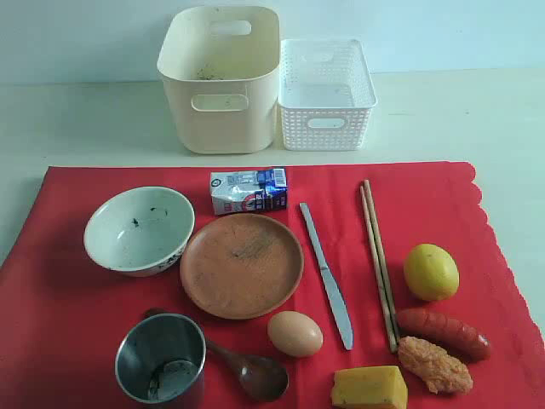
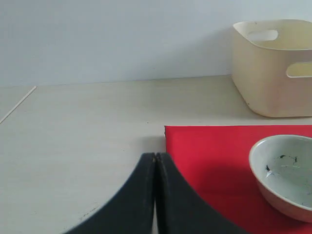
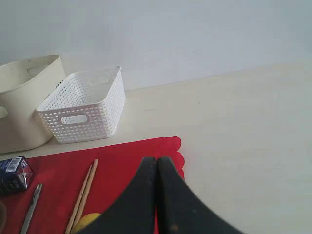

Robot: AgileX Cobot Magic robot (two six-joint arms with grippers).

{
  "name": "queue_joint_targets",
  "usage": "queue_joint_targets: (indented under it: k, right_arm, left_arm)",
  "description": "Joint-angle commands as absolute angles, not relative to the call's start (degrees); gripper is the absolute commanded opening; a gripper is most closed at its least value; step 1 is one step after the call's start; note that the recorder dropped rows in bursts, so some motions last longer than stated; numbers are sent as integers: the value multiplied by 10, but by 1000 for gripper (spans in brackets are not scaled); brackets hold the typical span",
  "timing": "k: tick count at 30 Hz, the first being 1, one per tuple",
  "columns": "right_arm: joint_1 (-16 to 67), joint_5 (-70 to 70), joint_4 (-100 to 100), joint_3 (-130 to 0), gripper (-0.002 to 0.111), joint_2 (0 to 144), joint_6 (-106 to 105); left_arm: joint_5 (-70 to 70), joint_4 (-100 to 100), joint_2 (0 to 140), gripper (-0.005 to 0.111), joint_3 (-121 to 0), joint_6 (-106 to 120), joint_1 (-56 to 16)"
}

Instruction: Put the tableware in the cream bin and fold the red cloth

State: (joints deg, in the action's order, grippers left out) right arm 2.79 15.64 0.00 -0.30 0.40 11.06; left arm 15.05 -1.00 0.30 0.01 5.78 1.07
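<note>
Two pairs of fingers (image 2: 136, 204) (image 3: 139, 200), together and empty, seemingly by red cloth (image 1: 68, 328) corners.

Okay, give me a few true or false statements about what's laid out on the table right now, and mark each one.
1. The cream bin holds no tableware. True.
2. The knife lies between the plate and the chopsticks. True.
3. The egg sits inside the bowl. False: it lies on the cloth, beside the plate.
4. Both grippers are open. False: the left gripper and the right gripper are shut, holding nothing.
</note>
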Motion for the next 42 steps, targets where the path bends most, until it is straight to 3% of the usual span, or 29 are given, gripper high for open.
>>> queue_joint_targets:
  k: [1,27,36,42]
  right_arm:
    - [29,153,-4,0,0,0,105]
    - [29,135,-4,0,0,0,105]
    - [29,-217,90,0,0,0,192]
    - [29,-154,174,-9,0,21,189]
  left_arm:
    - [150,-15,0,3,0,58,12]
    - [150,-15,0,3,0,58,12]
    - [150,-15,0,3,0,58,12]
    - [150,-15,0,3,0,58,12]
